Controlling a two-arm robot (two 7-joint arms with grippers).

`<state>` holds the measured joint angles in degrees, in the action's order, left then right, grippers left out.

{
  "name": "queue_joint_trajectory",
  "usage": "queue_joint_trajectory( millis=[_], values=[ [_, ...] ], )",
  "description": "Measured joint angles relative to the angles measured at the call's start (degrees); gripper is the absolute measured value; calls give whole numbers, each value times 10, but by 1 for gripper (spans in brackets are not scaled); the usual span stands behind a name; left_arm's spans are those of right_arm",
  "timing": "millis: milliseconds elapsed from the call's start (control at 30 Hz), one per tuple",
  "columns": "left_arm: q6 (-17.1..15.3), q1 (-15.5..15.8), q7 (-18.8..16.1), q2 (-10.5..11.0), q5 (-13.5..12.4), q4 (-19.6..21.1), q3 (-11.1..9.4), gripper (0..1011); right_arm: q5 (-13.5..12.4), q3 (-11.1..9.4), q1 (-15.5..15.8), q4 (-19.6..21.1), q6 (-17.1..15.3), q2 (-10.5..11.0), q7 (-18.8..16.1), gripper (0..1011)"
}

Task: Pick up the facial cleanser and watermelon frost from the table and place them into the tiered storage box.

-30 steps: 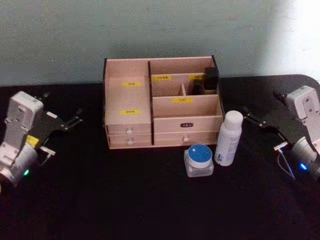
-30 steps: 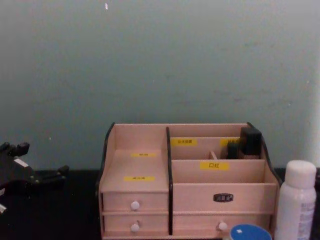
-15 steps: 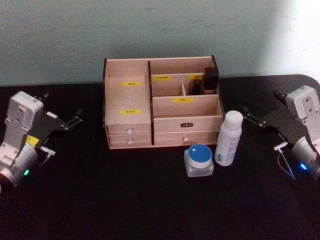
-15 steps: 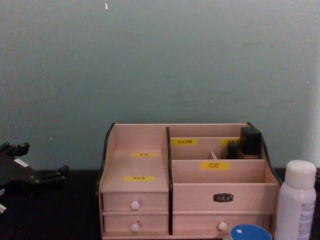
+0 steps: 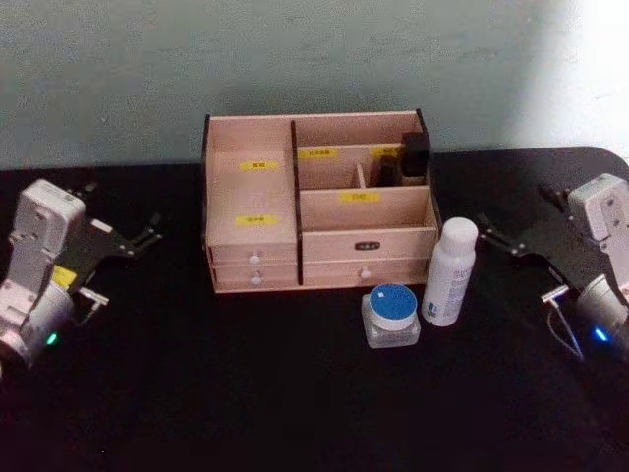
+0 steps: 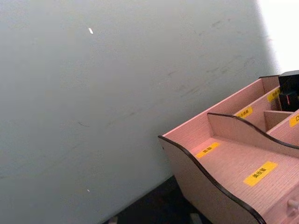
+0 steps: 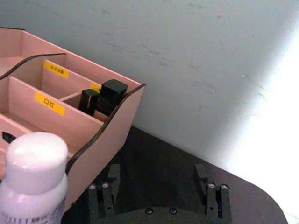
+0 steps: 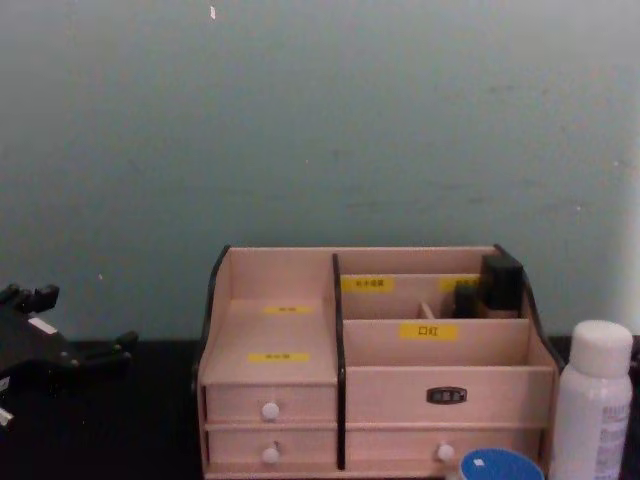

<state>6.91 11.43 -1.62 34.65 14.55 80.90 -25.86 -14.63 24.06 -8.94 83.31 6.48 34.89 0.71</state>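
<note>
The tiered storage box stood at 12 o'clock on the black worktop, against the pale wall, its two rows of white-knobbed drawers facing the robot. A few black items stood upright in its back right compartment. A white bottle with a white cap stood upright on the worktop at 4 o'clock from the box, just beside its front right corner. A clear jar with a blue lid sat at 8 o'clock from the bottle, close beside it. The left pincer hovered at 9 o'clock from the box, well apart from it, fingers spread and empty. The right pincer hung at 3 o'clock from the bottle, near it but not touching, fingers wide apart and empty.
</note>
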Motion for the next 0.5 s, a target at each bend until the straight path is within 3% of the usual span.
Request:
queue_joint_trajectory(
  millis=[500],
  values=[
    [0, 0, 0, 0, 0, 0, 0, 1001, -14, -37, 70, 69, -15, 23, -15, 1002]
  ],
)
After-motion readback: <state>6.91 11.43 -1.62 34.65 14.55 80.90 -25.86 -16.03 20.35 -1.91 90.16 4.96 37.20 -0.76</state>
